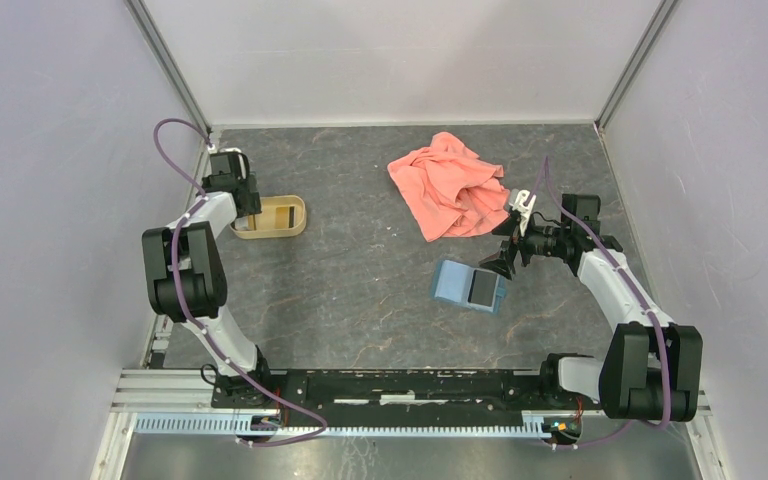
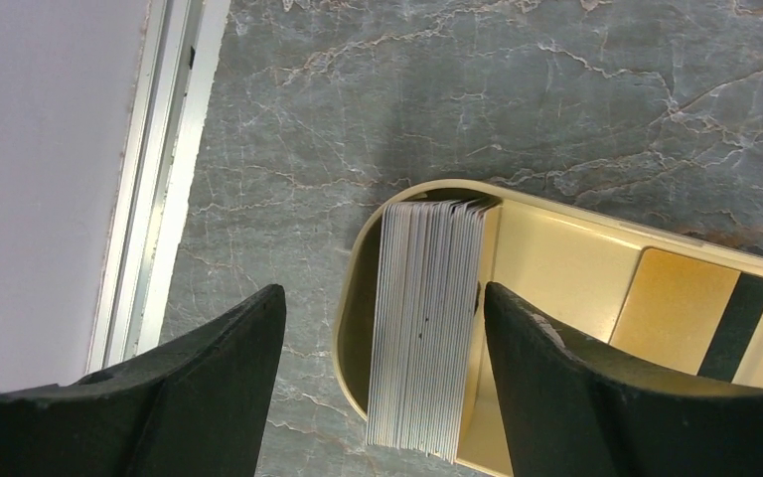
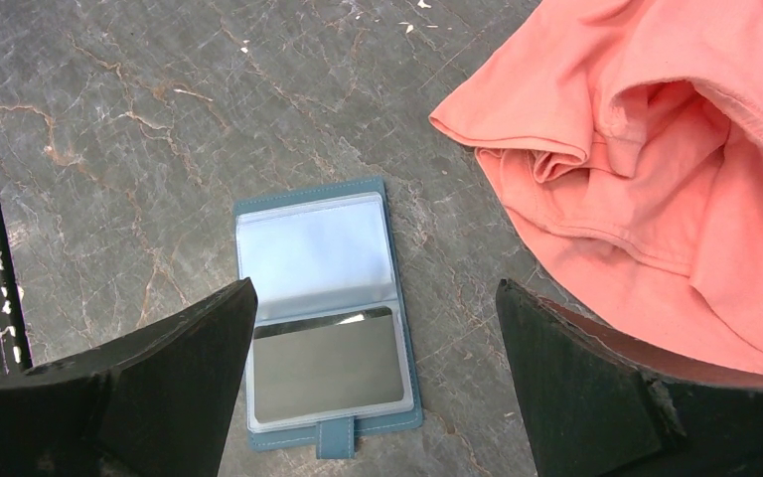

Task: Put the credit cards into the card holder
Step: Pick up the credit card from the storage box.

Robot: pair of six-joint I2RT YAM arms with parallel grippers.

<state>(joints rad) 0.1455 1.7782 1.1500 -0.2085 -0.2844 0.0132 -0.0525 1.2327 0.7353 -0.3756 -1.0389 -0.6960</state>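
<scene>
Nearest me, two arms reach from the near edge of the counter point(image 1: 360, 300), each to its own job, I'd judge: the right arm point(image 1: 610, 285) hangs beside the pink cloth point(image 3: 656, 169) over the card holder point(image 3: 323, 318), which lies spread open to take cards, that arm's jaws wide and empty. Far left, the left arm point(image 1: 185, 265) dips into the tan tray point(image 2: 556, 248), jaws parted astride the credit cards point(image 2: 427, 338) standing on edge there, close on one side, nothing gripped yet.

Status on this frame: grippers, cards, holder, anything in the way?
Left gripper open, straddling the upright credit cards in the tan tray, not clamped. Right gripper open above the card holder, lying unfolded. Pink cloth beside it, not covering.
</scene>
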